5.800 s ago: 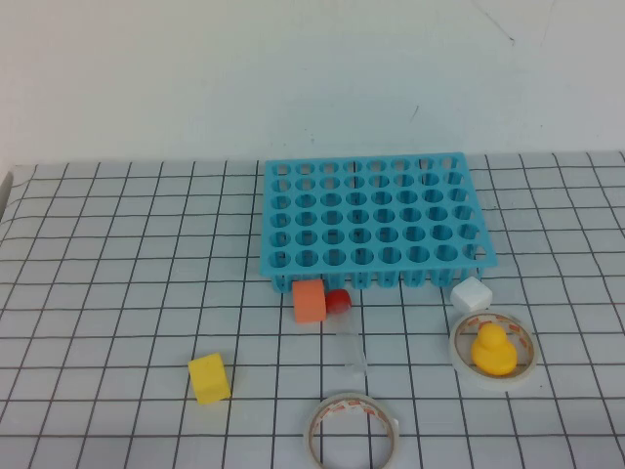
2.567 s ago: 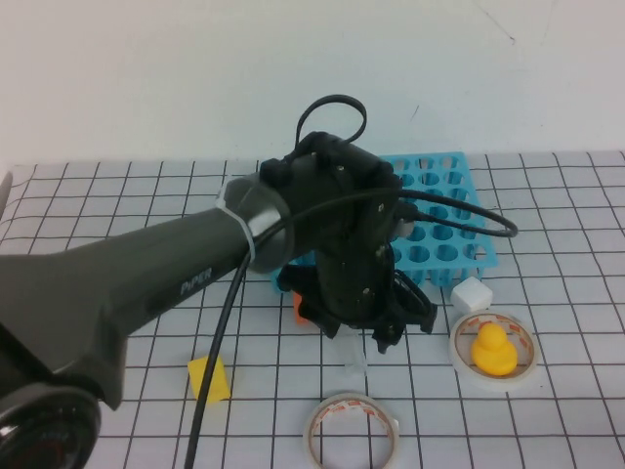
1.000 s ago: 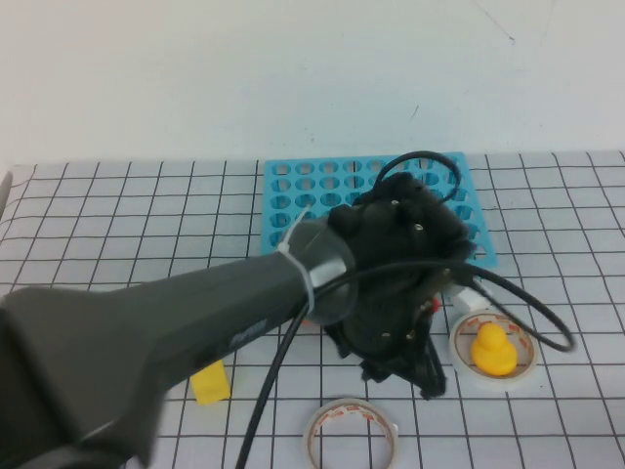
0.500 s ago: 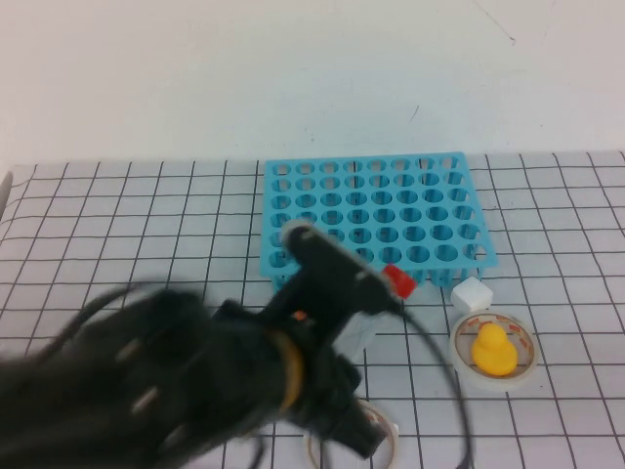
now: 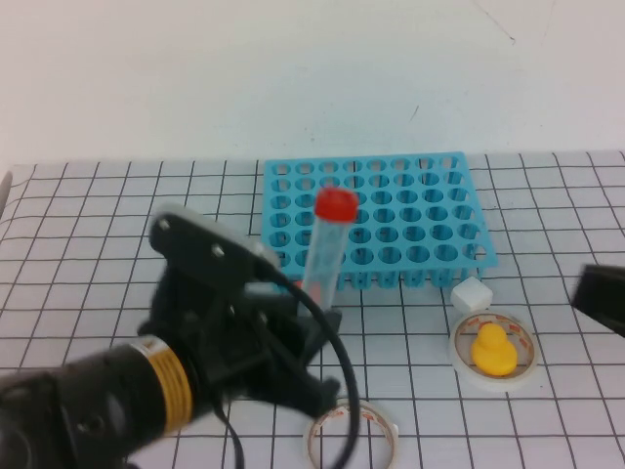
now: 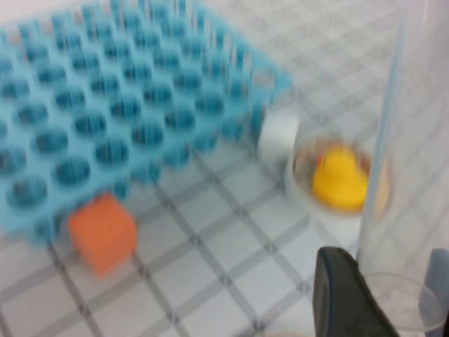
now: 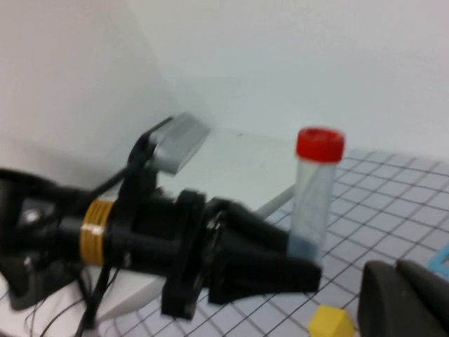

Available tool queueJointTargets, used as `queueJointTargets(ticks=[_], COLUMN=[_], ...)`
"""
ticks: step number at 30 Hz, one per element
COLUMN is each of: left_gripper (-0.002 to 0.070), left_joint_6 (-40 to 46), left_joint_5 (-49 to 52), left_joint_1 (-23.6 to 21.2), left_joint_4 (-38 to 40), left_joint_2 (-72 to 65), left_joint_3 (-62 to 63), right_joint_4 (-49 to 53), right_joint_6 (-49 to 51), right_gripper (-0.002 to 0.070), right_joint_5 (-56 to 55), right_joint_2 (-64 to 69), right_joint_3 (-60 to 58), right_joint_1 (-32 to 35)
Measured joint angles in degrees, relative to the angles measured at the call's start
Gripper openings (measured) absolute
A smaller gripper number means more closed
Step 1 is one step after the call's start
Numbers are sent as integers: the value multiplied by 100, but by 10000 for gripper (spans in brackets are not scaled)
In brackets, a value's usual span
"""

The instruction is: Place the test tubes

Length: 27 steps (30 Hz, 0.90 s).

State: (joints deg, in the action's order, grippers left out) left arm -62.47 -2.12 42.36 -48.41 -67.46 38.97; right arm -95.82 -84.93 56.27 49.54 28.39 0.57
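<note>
My left gripper [image 5: 317, 315] is raised well above the counter [image 5: 98, 215], just in front of the near left part of the blue rack [image 5: 391, 210]. Its jaws are partly closed around the bottom end of 1 clear tube [image 5: 327, 249]. The tube stands nearly upright, red cap on top, leaning a little toward the rack, and it is in none of the holes. Seen from above, its cap overlaps the rack's left rows, but I cannot tell whether it is really over them. An orange cube [image 6: 102, 234] sits against the rack's near edge, close to where I hold the tube. A white cube [image 5: 470, 294] lies by the rack's near right corner. Just in front of it, a yellow duck [image 5: 493, 350] sits inside a tape ring [image 5: 459, 347]. Another tape roll [image 5: 322, 430] lies on the counter just nearer than my left arm, and a yellow cube [image 7: 330, 321] is beside that arm. My right gripper [image 5: 601, 296] hangs at the far right edge, well apart from the rack, its jaws closed on nothing.
</note>
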Motion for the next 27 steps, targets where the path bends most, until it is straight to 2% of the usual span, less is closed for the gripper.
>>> queueJointTargets(ticks=[5,10,12,14,19,22,27], left_gripper=[209,209,209,209,209,209,209], left_joint_6=[-77,79,90,94,128,128,77], left_joint_5=[-1520,-2525,-2717,-2844,-2960,-2984,-2995], left_joint_1=[-901,-1580,-1783,-1893,-1933,-1933,-1933], left_joint_4=[-136,-44,-32,-20,-66,-170,-273], left_joint_2=[0,0,0,0,0,0,0], left_joint_3=[0,0,0,0,0,0,0], right_joint_4=[-9,-20,-43,-47,-57,-57,-57], right_joint_6=[-563,-951,-1174,-1262,-1188,-1169,-1185], right_gripper=[-1,13,66,155,460,531,557], right_joint_5=[-198,-1248,-1521,-1586,-1622,-1631,-1644], right_joint_2=[861,1586,1884,2164,2823,3179,3735], right_joint_3=[652,1523,1897,2231,3043,3456,4072], right_joint_1=[-893,-1964,-2194,-2305,-2520,-2698,-2957])
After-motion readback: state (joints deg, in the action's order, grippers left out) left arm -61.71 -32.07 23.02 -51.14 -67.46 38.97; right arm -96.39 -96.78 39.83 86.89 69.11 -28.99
